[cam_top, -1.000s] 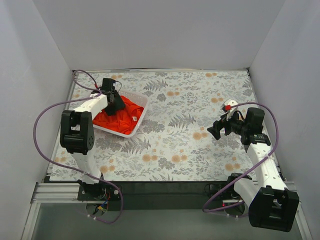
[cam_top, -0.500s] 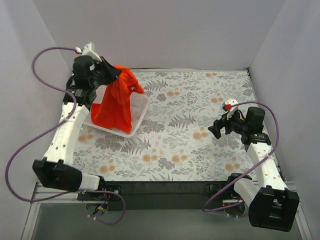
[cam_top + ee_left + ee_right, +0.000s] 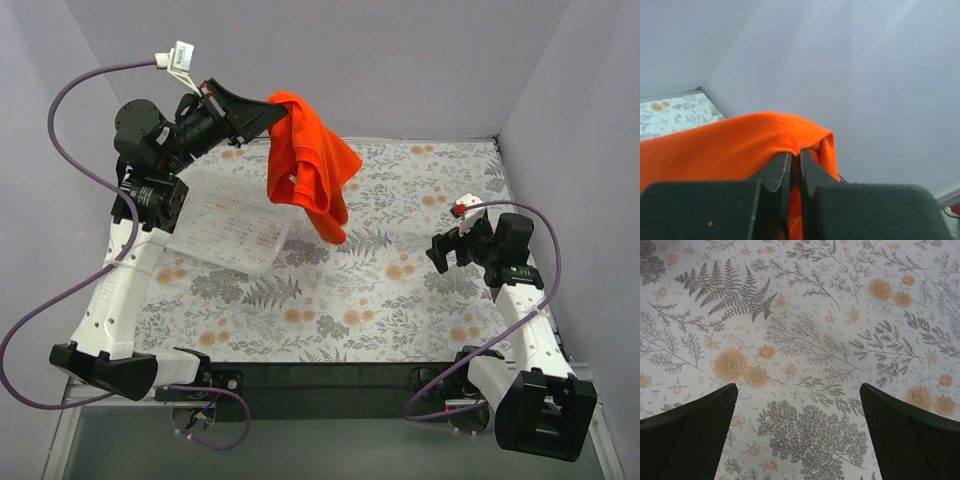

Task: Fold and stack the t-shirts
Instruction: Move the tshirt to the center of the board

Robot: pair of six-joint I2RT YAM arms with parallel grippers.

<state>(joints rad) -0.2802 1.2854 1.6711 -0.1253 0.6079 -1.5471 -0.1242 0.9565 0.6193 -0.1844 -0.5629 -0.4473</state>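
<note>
The left gripper (image 3: pixel 272 110), raised high, is clamped tight on a pinch of the plain bright orange-red thin-fabric t-shirt (image 3: pixel 310 165), which hangs in the air in loose folds from the fingers. Below it are the fern-and-flower patterned desk (image 3: pixel 400 200) and, just to its left, the white perforated plastic basket (image 3: pixel 225 220). Well apart on the right, the right gripper (image 3: pixel 797 387) hovers over bare desk, spread wide and holding nothing.

Top view: high above and behind the tabletop (image 3: pixel 400 300), looking down on all of it. Left wrist: well above the tabletop, peering past the left end effector (image 3: pixel 795 156) at a wall (image 3: pixel 865 75). Right wrist: close over the tabletop, facing down at floral print shared with top view.
</note>
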